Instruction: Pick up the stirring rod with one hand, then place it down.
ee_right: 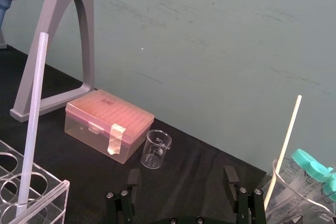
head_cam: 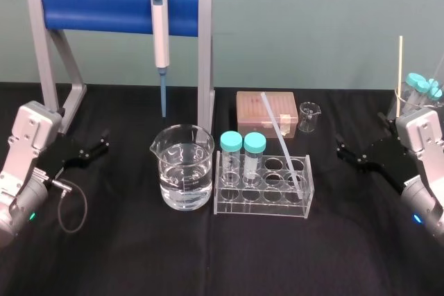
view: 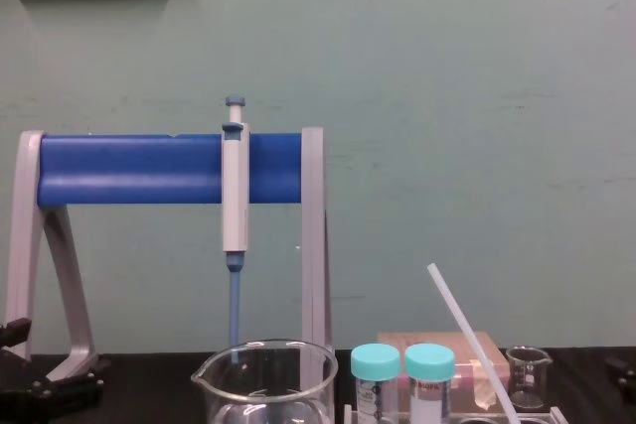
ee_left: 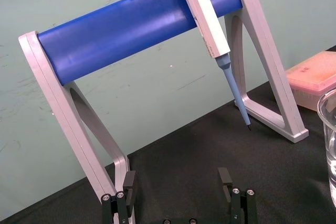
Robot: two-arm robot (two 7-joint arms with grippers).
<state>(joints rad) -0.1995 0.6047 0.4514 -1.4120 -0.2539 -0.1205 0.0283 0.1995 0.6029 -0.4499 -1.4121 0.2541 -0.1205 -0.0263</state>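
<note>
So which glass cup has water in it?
The big beaker left of the tube rack holds water. The tiny beaker beside the pink box is empty; the far-right one holds capped tubes.

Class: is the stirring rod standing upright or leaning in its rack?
Leaning. The rod has its lower end in a hole of the rack, and its top slants toward the robot's left.

"What's in front of the left gripper point(ee_left: 177, 179)?"
"Its fingers are spread apart. Past them is a grey stand point(ee_left: 131, 30) with a blue bar, and a pipette point(ee_left: 210, 19) hangs off it, tip down. A pink box point(ee_left: 312, 77) and a glass beaker point(ee_left: 329, 129) sit by the farther leg."
</note>
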